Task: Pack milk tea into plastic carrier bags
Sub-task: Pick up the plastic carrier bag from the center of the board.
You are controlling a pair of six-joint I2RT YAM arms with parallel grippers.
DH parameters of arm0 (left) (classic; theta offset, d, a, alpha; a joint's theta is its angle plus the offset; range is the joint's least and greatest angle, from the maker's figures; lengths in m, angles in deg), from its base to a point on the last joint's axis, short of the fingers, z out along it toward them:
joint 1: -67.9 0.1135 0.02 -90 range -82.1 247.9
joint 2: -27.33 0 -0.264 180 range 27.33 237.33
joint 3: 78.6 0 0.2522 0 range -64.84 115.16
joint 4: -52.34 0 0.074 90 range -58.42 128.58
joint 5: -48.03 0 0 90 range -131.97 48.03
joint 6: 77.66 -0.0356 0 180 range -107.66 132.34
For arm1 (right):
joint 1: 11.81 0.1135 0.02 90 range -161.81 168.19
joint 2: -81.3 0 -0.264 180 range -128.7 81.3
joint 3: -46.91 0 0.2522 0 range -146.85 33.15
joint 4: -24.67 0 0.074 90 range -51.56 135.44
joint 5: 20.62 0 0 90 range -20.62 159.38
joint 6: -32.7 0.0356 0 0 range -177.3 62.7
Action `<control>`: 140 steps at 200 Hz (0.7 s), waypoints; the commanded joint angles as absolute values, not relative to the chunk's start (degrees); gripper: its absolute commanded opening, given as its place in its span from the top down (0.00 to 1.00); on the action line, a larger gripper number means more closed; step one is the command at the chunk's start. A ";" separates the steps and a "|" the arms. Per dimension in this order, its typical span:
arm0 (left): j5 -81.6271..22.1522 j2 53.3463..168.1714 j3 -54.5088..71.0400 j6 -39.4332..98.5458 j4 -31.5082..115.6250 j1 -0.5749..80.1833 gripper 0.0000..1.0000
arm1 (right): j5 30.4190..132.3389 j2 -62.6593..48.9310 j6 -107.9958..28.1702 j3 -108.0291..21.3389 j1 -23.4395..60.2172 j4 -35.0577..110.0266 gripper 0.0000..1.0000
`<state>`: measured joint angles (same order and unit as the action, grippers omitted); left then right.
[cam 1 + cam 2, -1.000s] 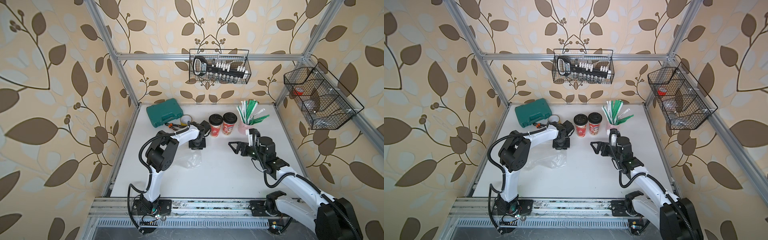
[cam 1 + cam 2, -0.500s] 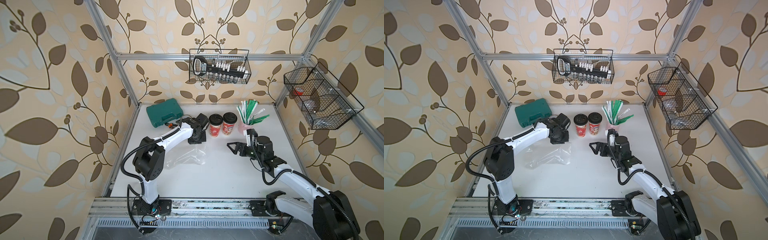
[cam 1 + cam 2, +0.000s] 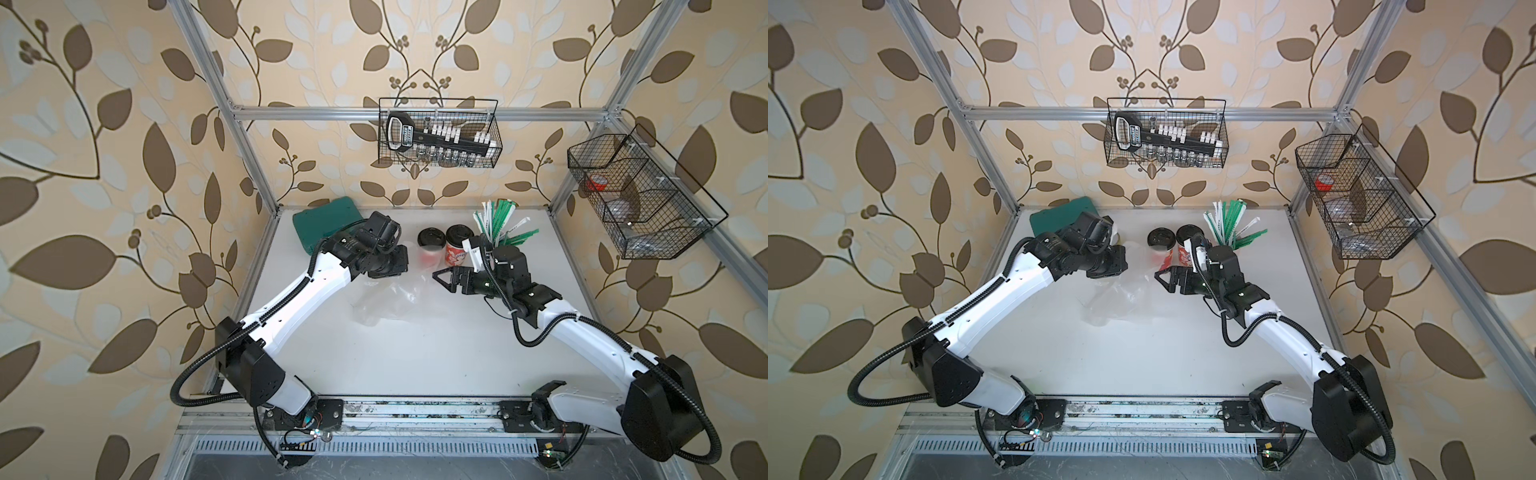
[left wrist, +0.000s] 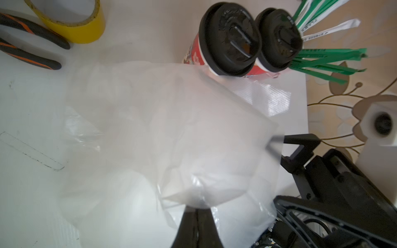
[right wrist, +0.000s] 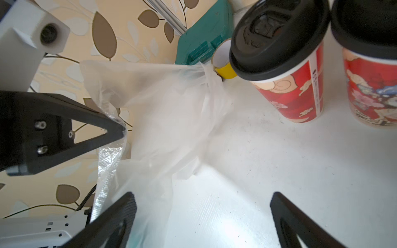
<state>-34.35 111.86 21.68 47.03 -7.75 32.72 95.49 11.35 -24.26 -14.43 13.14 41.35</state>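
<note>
Two milk tea cups, red with black lids, stand side by side at the back of the table (image 3: 415,365): one (image 3: 431,240) (image 3: 1160,239) is partly veiled by the bag, the other (image 3: 458,237) (image 3: 1187,237) is beside it. The wrist views show both cups too (image 4: 227,38) (image 5: 279,43). My left gripper (image 3: 401,268) (image 4: 197,214) is shut on the plastic carrier bag (image 3: 390,299) (image 4: 171,128) (image 5: 163,111), holding one edge up off the table. My right gripper (image 3: 442,280) (image 5: 202,214) stands open just right of the bag, which drapes over one of its fingers (image 5: 120,214).
A green case (image 3: 324,224), a yellow tape roll (image 4: 73,23) and orange-black pliers (image 4: 32,43) lie at the back left. A cup of green-and-white straws (image 3: 498,224) stands right of the cups. Wire baskets hang on the back wall (image 3: 440,133) and right wall (image 3: 640,195).
My left gripper has closed on the bag and raised it toward the cups, its arm stretching out. The right gripper has stayed open and edged closer to the bag.
</note>
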 commanded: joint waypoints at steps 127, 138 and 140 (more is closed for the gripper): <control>-26.94 102.59 10.36 55.30 5.13 38.85 1.00 | 90.01 12.46 -32.09 -28.17 24.47 54.59 0.05; -26.62 102.48 9.77 55.39 5.57 38.87 1.00 | 89.80 11.12 -32.14 -28.67 24.74 53.79 0.06; -26.62 102.48 9.78 55.40 5.56 38.89 1.00 | 89.78 10.82 -32.33 -28.89 24.75 53.99 0.06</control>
<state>-28.47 104.87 10.47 53.83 2.13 38.39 90.57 12.00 -29.72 -26.78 23.65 54.05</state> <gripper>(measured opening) 0.046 0.943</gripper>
